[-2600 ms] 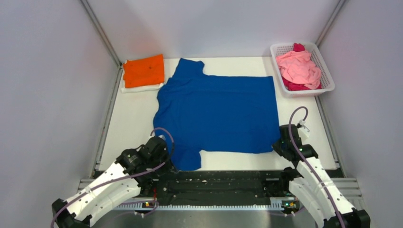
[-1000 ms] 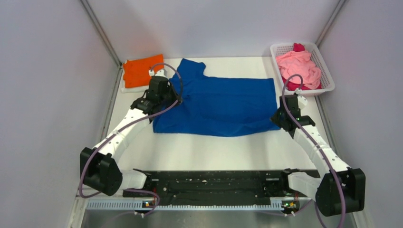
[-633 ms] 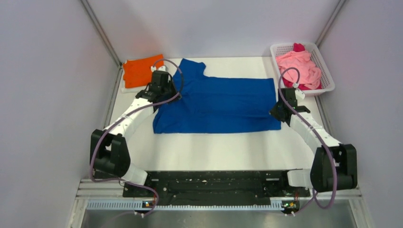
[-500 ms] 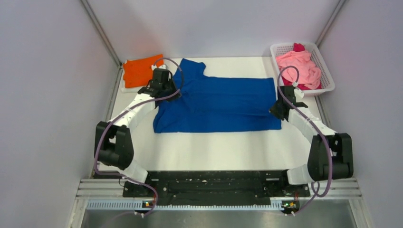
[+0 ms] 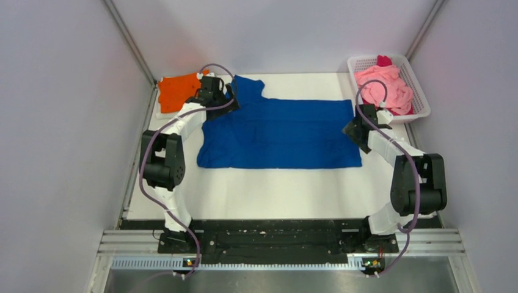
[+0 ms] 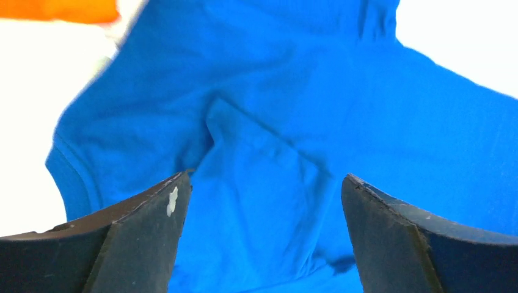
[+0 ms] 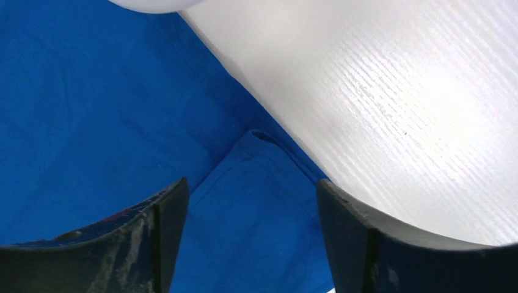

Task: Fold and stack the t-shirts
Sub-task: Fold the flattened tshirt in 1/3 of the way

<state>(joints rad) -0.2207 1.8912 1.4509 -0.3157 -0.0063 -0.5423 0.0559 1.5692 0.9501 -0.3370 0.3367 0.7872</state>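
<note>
My left gripper [image 6: 262, 183] is spread wide, its fingers [image 6: 140, 238] released and holding nothing. They hang over a creased flap of the blue shirt [image 6: 293, 110] near its sleeve. My right gripper [image 7: 250, 189] is a little less wide apart and empty, above the shirt's right edge, where a corner of the upper layer lies on the lower one beside the bare counter [image 7: 397, 110]. The blue shirt lies flat across the middle of the counter, towards the far edge. The orange shirt [image 5: 177, 90] sits folded in the far left corner. The pink shirts [image 5: 382, 85] are heaped in the basket [image 5: 421, 104] in the far right corner.
</note>
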